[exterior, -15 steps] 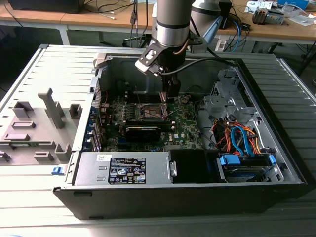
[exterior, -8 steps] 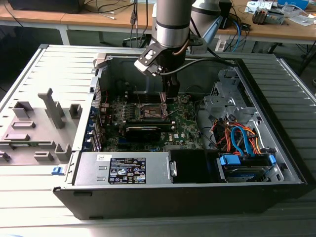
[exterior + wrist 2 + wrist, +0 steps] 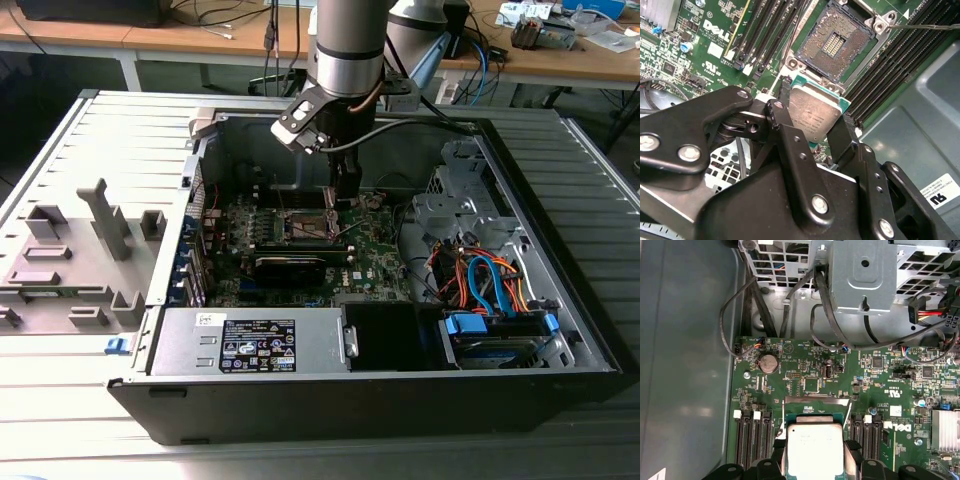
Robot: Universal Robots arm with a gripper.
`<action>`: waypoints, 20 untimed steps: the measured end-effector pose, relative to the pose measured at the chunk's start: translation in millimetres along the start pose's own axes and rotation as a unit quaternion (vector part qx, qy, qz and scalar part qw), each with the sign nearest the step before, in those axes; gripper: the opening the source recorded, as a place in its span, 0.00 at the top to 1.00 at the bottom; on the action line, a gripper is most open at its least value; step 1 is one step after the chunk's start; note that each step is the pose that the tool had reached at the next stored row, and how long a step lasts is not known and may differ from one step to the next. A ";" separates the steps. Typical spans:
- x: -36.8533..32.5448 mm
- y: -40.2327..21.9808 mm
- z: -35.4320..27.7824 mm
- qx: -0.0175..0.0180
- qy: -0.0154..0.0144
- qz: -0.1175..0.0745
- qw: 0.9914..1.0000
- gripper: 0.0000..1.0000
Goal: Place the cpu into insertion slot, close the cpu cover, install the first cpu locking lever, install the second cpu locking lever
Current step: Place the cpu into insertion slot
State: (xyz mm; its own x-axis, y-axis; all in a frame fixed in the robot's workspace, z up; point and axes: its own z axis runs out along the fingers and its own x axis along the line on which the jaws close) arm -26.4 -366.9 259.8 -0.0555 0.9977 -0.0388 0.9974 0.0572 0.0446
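Note:
My gripper (image 3: 812, 125) is shut on the cpu (image 3: 815, 112), a flat square chip with a silver-grey top and green edge, held by two opposite sides between black fingers (image 3: 785, 120). The cpu hangs just short of the insertion slot (image 3: 837, 42), which lies uncovered with its pin field and dark centre showing. In the first wrist view the cpu (image 3: 814, 450) sits between the fingertips of the gripper (image 3: 815, 447), with a silvery metal strip (image 3: 815, 401) just beyond it; I cannot tell whether that is the cpu cover. In the exterior view the gripper (image 3: 345, 195) reaches down beside the slot (image 3: 308, 225).
Long black memory slots (image 3: 895, 60) flank the socket on both sides. A thin metal lever rod (image 3: 935, 26) crosses above them. The open computer case (image 3: 560, 330) holds a power supply (image 3: 250, 345), a drive cage (image 3: 455, 205) and coloured cables (image 3: 490, 280). A grey fixture (image 3: 100, 225) stands outside.

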 end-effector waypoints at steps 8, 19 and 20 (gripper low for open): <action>0.1 -0.8 0.0 0.000 0.000 0.001 1.000 0.45; 0.2 -2.5 0.2 0.000 0.000 0.001 1.000 0.45; 0.2 -2.7 0.2 0.000 0.000 0.001 1.000 0.45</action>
State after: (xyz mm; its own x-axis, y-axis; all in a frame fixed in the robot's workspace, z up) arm -29.1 -366.9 259.4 -0.0543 0.9978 -0.0387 0.9974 0.0560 0.0447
